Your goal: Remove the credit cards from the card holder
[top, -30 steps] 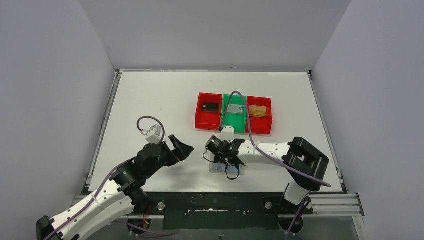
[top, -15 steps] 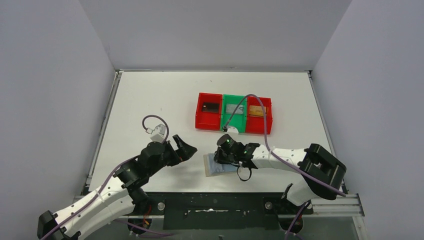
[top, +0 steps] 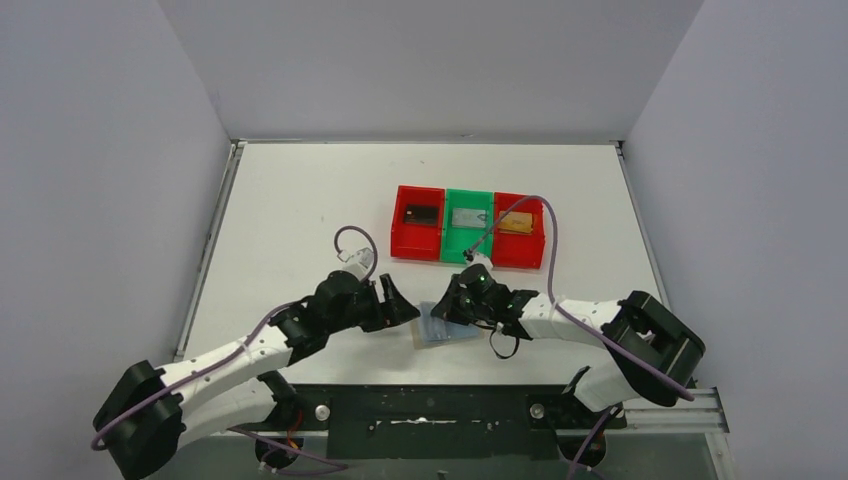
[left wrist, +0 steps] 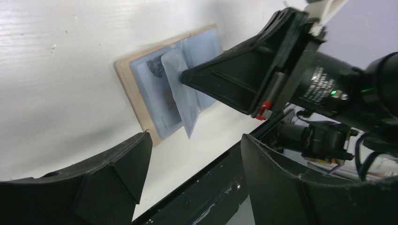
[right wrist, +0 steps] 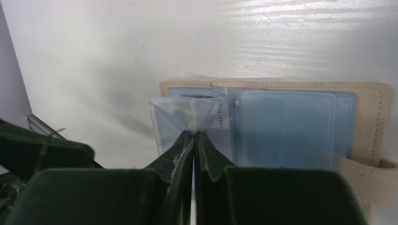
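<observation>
The card holder [right wrist: 367,108] is lying open on the table [top: 300,200] by its near edge, and the right gripper [right wrist: 194,137] is pinching one clear sleeve [right wrist: 174,117] of its left half, jaws fully closed on the plastic. The left gripper [left wrist: 195,145] is hovering just left of the holder with jaws standing apart, holding nothing. Farther back, the red and green trays [top: 398,235] are sitting in a row, each holding one of the credit cards [top: 420,214].
</observation>
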Controlling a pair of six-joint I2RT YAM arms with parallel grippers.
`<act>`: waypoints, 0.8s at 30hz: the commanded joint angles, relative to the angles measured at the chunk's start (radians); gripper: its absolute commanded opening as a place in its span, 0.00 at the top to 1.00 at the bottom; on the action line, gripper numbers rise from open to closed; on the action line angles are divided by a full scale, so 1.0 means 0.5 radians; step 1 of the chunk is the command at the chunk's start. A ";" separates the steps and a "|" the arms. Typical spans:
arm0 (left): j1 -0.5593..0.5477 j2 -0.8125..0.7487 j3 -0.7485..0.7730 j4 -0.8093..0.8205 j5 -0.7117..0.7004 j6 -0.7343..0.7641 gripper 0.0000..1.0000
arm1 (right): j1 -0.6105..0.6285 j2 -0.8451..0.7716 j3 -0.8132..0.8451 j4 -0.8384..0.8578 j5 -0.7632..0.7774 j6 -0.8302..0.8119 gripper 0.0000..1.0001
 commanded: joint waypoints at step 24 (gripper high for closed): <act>-0.040 0.862 -0.004 0.892 0.361 -0.062 0.61 | -0.109 -0.095 -0.206 0.465 -0.165 0.171 0.99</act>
